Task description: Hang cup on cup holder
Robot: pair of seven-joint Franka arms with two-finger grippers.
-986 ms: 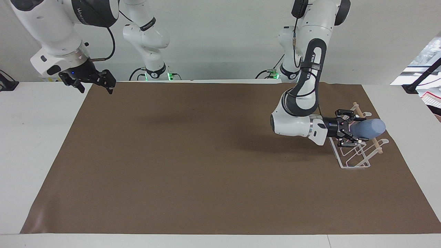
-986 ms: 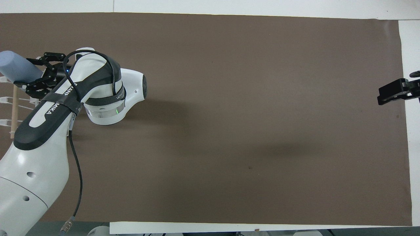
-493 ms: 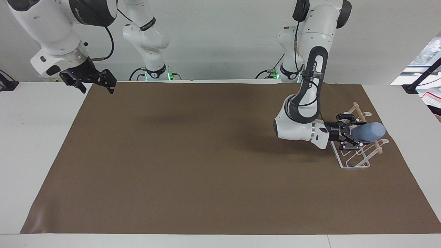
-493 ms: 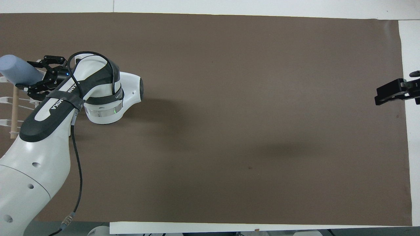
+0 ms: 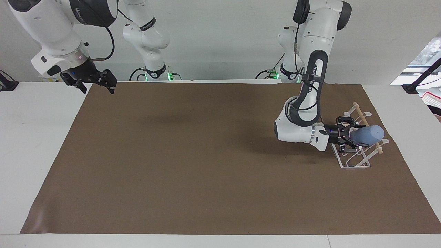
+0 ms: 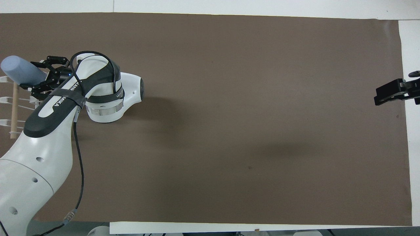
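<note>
My left gripper [image 5: 355, 138] [image 6: 41, 78] is shut on the rim end of the light blue cup [image 5: 371, 134] [image 6: 19, 69]. The cup lies almost level, its closed bottom pointing away from the arm, low over the slanted prongs of the cup holder. The white wire cup holder [image 5: 355, 166] [image 6: 13, 109] stands on the brown mat at the left arm's end of the table, its wooden rod running across the top. Whether a prong is inside the cup is hidden. My right gripper [image 5: 92, 81] [image 6: 391, 93] waits open and empty above the mat's edge at the right arm's end.
A brown mat [image 5: 206, 155] covers most of the white table [image 5: 31, 137]. The left arm's elbow and forearm [image 6: 98, 98] hang low over the mat beside the cup holder.
The left gripper has lowered the cup slightly toward the cup holder's prongs. The right arm has barely moved.
</note>
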